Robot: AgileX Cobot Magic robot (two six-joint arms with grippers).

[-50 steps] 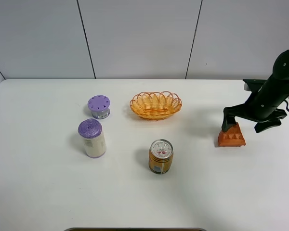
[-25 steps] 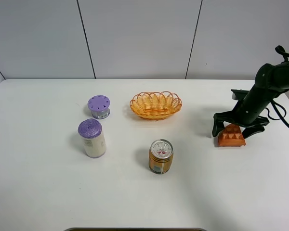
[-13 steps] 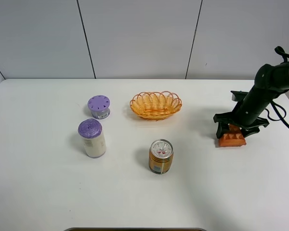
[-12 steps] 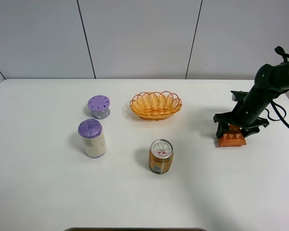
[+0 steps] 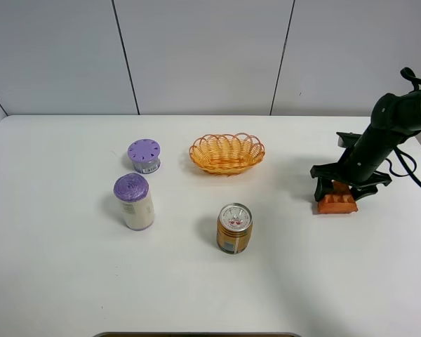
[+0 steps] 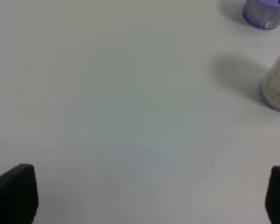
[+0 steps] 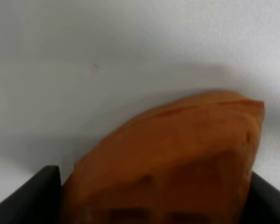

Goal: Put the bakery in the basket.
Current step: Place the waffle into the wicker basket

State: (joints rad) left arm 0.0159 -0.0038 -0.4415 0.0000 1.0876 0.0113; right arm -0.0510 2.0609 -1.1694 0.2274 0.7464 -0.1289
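The bakery [image 5: 337, 204] sits pinched in the right jaws — left jaws spread wide.

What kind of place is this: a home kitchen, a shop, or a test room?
Most likely a robot test bench in a laboratory, not a home: a plain white table, a grey panel wall behind it, and a black right gripper closed around a waffle piece.

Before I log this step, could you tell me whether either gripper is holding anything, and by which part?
The right gripper clamps the waffle piece by its two opposite sides while it rests on the table; the left gripper holds nothing.
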